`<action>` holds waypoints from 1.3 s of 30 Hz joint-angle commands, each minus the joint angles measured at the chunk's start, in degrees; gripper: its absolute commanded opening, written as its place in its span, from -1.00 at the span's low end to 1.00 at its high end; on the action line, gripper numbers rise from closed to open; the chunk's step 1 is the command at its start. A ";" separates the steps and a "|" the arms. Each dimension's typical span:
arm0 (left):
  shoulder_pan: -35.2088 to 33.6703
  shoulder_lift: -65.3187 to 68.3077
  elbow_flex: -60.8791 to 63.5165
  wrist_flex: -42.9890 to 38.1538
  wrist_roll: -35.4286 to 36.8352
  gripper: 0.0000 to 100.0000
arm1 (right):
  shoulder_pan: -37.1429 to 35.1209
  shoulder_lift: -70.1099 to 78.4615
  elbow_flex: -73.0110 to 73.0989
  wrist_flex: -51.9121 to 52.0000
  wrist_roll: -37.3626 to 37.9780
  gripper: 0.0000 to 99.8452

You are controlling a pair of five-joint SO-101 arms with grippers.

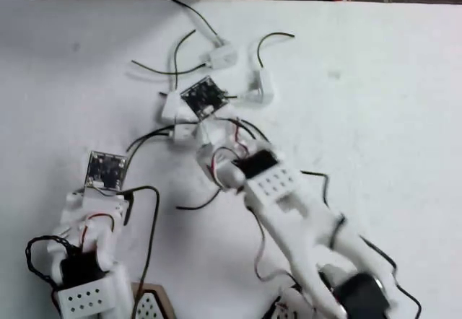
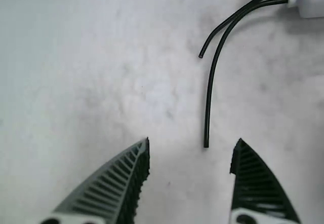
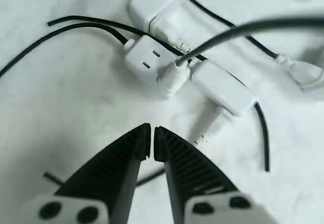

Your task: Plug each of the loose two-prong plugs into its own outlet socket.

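Plug seated. Right gripper (image 3: pixel 152 130) fingers clenched, empty, near plug (image 3: pixel 223 87), socket (image 3: pixel 147 59). Next: back away from plug. Left gripper (image 2: pixel 191 145), table's (image 1: pixel 375 81) 7 o'clock, released.

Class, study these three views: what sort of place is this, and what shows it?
Probably a robotics test bench: a white table, the left gripper and right gripper over it, and a loose outlet socket on short black wires.

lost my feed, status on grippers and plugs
Left gripper open, empty. Right gripper shut, empty, short of white two-slot socket. White two-prong plug seated in socket. Black cables tangled around socket.
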 commanded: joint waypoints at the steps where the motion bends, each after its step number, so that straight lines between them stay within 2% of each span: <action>1: -0.22 -0.48 -0.18 -1.32 0.00 -0.48 | 0.84 -13.23 -0.44 9.45 -0.53 -0.97; 6: -0.04 -0.48 -0.18 -1.32 0.00 -0.48 | 1.71 -28.79 12.92 6.64 -0.53 -0.97; 10: -0.04 -0.48 -0.18 -1.58 0.09 -0.48 | 7.43 -42.07 24.44 -0.04 -0.62 -0.97; 13: 1.10 -0.48 -0.18 -1.67 0.79 -0.48 | 11.65 -50.15 30.77 -1.27 -0.62 -0.97; 20: 3.12 -0.48 -0.18 -6.24 16.62 -0.48 | 15.25 -65.54 44.57 -1.54 -1.67 -0.97; 25: 6.81 -0.48 -0.18 -5.71 18.20 -0.48 | 16.57 -76.79 53.71 -1.10 -7.65 -0.97; 28: 8.40 -0.48 -0.18 -3.96 18.20 -0.48 | 17.01 -80.66 53.98 2.95 -8.00 -0.97; 39: 13.93 -0.48 -0.18 3.16 18.11 -0.48 | 16.75 -79.60 54.33 14.20 -7.82 -0.96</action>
